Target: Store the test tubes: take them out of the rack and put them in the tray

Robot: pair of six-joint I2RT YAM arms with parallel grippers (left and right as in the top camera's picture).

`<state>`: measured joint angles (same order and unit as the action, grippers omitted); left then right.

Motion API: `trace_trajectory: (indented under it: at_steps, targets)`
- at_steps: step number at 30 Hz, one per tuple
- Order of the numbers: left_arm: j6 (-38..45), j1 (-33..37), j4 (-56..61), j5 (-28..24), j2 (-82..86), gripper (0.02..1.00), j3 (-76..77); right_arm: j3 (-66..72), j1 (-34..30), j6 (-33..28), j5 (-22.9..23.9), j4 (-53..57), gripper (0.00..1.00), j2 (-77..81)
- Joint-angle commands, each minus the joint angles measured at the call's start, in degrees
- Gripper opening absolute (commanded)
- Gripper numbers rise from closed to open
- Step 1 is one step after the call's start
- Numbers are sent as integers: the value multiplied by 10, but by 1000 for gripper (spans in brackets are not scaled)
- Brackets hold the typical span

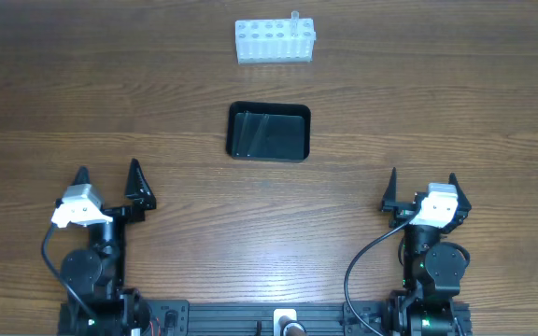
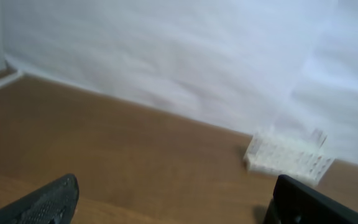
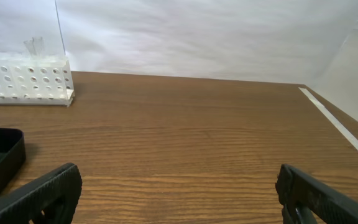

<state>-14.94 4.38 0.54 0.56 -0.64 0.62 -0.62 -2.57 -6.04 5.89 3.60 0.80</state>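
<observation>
The white rack (image 1: 274, 45) stands at the far side of the wooden bench (image 1: 138, 84). One clear test tube (image 1: 295, 18) stands upright in a hole near the rack's right end, and its top comes out above the rack. The black tray (image 1: 231, 131) lies nearer to the arms, a little apart from the rack and about midway between the two arms. Inside the tray there are pale streaks. They may be clear tubes already lying there, or only reflections of light; from above I cannot decide this.

The left claw (image 1: 108, 170) and the right claw (image 1: 423, 175) are both released, with the fingers spread wide and nothing between them. Each one is near its own base, well apart from the rack and the tray.

I judge that the tube will be light and stiff, with a smooth, rather slippery wall. It is thin, so it could crack or slip out if the squeeze is too hard or not centred. The best place to take hold is the short part that stands out of the rack, with one finger on each side. The pull should go straight up, because the rack also looks light and a tilted pull could drag or tip it. The tube is round and can roll, so it is better to lay it down low inside the tray than to drop it.
</observation>
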Motion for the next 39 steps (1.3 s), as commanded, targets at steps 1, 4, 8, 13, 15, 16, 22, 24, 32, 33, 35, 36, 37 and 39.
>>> trace_trajectory:
  at_steps: [1,4,8,13,15,16,22,24,32,33,35,36,37,39]
  targets:
    - [13,3,-35,-6,5,998,-3,3,3,2,-3,2,993,-4]
    - [22,3,-50,-11,5,998,-3,3,3,2,-3,2,991,-4]
    - [43,3,-50,-12,5,998,-3,3,3,2,-3,2,991,-4]
    - [43,3,-49,-12,5,998,-3,3,3,2,-3,2,991,-4]
    - [43,3,-49,-12,5,996,-3,3,3,2,-3,2,993,-4]
    - [43,3,-49,-12,5,996,-3,3,3,2,-3,2,993,-4]
    - [43,3,-49,-12,5,998,-3,3,3,2,-3,2,993,-4]
    - [43,3,-49,-12,5,998,-3,3,3,2,-3,2,991,-4]
    - [43,3,-49,-12,5,998,-3,3,3,2,-3,2,993,-4]
    - [43,3,-49,-12,5,1000,-3,3,3,2,-3,2,993,-4]
    - [43,3,-49,-12,5,998,-3,3,3,2,-3,2,993,-4]
    - [43,3,-49,-12,5,996,-3,3,3,2,-3,2,991,-4]
    - [43,3,-49,-12,5,998,-3,3,3,2,-3,2,991,-4]
    - [43,3,-49,-12,5,998,-3,3,3,2,-3,2,993,-4]
